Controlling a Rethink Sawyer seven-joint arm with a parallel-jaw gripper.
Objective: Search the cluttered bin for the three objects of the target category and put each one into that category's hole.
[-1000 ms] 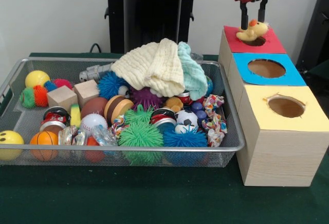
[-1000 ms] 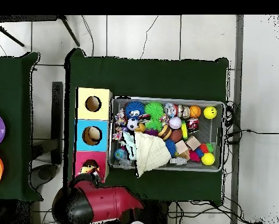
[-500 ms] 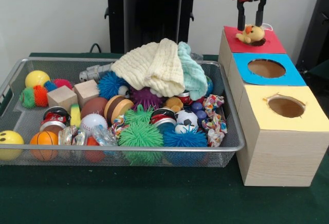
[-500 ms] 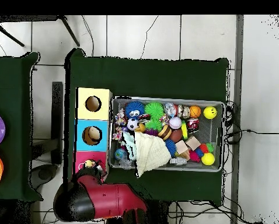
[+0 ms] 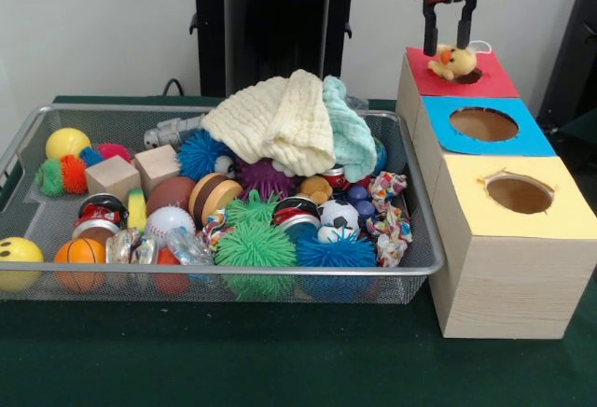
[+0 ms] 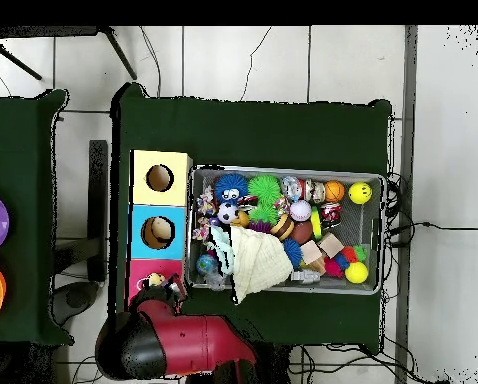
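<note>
The yellow duckling [image 5: 454, 60] sits on the red surround [image 5: 490, 81] of the pale wooden box, at the far-left edge of the round hole [image 5: 470, 77], and covers part of it. My gripper [image 5: 447, 45] hangs open just above the duckling, a finger on either side of its head and not holding it. In the overhead view the duckling [image 6: 155, 280] lies on the red square beside the gripper [image 6: 169, 290]. The wire mesh bin [image 5: 93, 106] is full of clutter. No other stuffed animal shows; the orange striped one is hidden.
The blue-surround hole [image 5: 483, 124] and the yellow-surround hole [image 5: 519, 194] lie nearer the camera on the same box. In the bin are pale cloths [image 5: 284, 122], spiky puffer balls [image 5: 255, 244], yellow balls [image 5: 67, 142], wooden blocks [image 5: 112, 177] and cans [image 5: 101, 211].
The gripper has risen a little and drifted left in the front view, still open. The duckling has shifted slightly left and lies tipped over at the hole's edge.
</note>
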